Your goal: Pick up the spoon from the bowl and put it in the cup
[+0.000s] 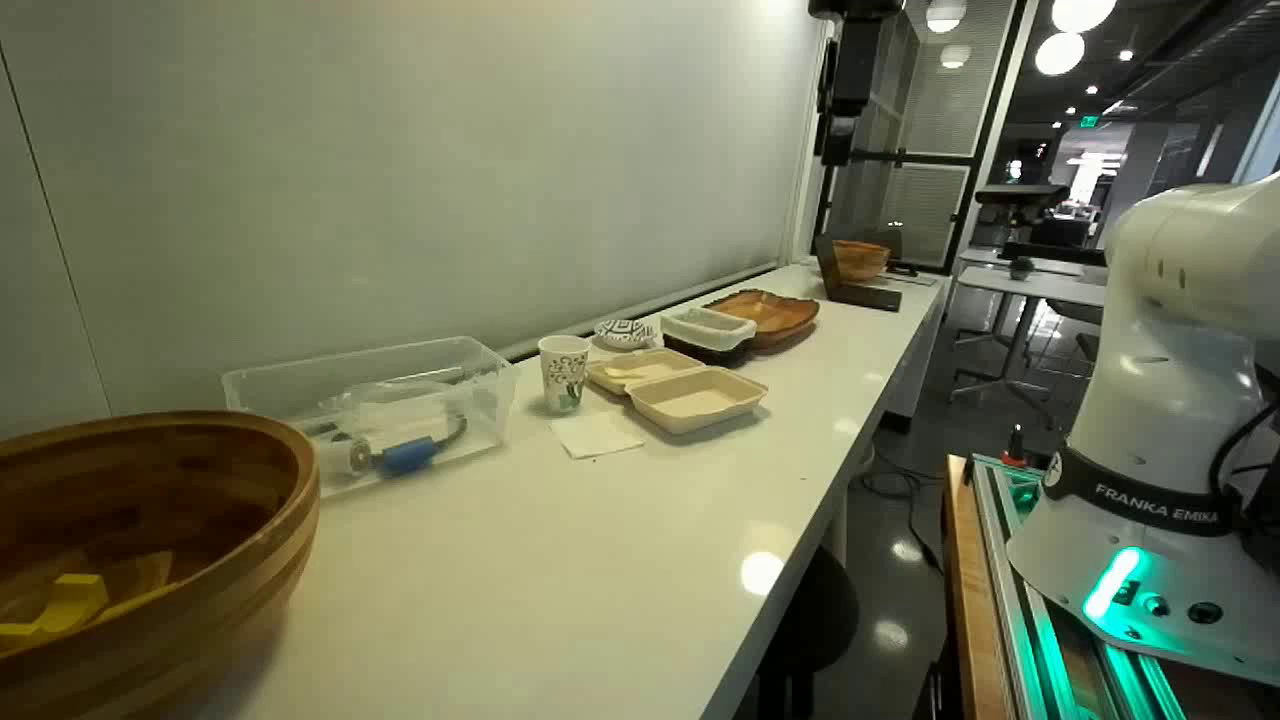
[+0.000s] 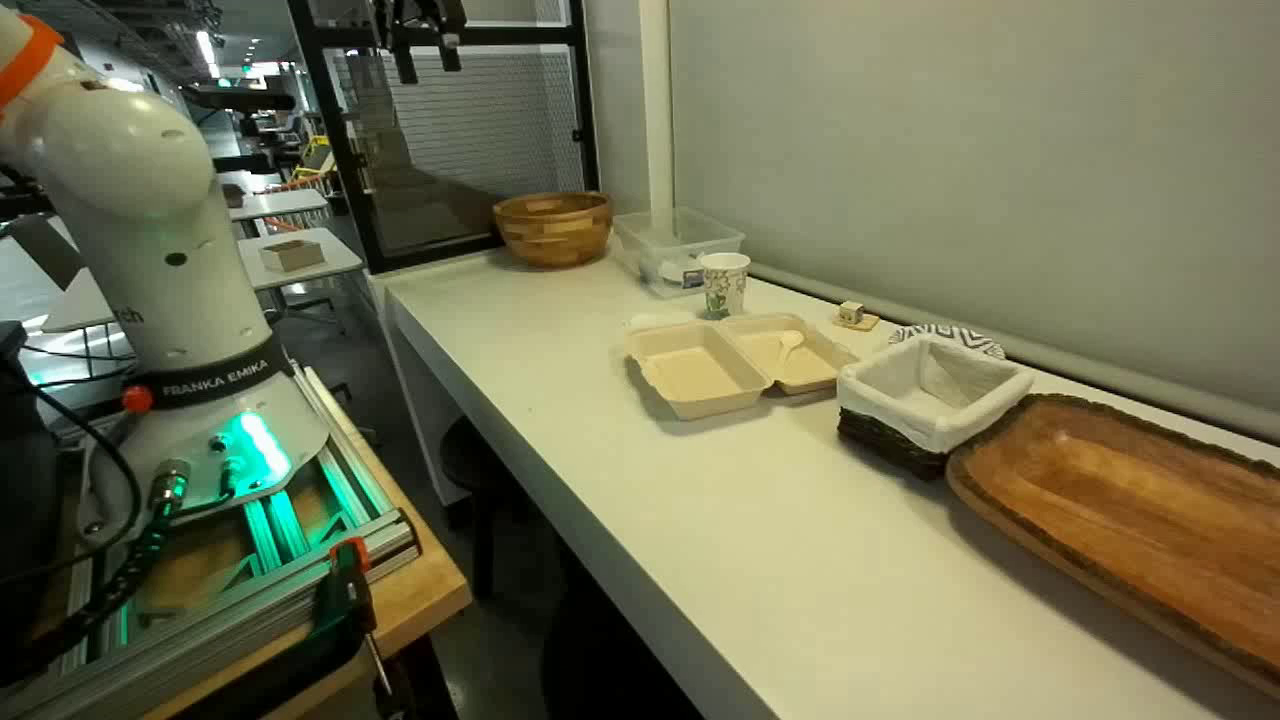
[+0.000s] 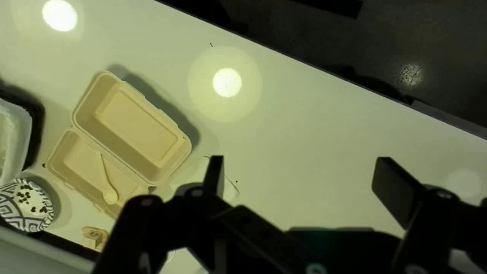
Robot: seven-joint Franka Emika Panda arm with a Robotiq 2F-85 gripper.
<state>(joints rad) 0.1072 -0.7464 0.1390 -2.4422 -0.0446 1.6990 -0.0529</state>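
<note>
A pale beige spoon (image 3: 109,192) lies in one half of an open beige takeout box (image 3: 133,125) on the white table. The spoon also shows in both exterior views (image 1: 625,373) (image 2: 790,343). The small whitish patterned paper cup (image 1: 565,375) stands upright beside the box, also in an exterior view (image 2: 724,285). In the wrist view the cup is mostly hidden behind the gripper. My gripper (image 3: 298,175) is wide open and empty, pointing down. It hangs high above the table, away from spoon and cup, and shows at the top of both exterior views (image 1: 835,150) (image 2: 428,68).
A clear plastic box (image 1: 480,400) and a large wooden bowl (image 1: 270,560) with yellow things stand past the cup. A napkin (image 1: 597,436) lies before it. A patterned bowl (image 2: 945,338), lined basket (image 2: 900,412) and wooden tray (image 2: 1130,500) stand along the wall.
</note>
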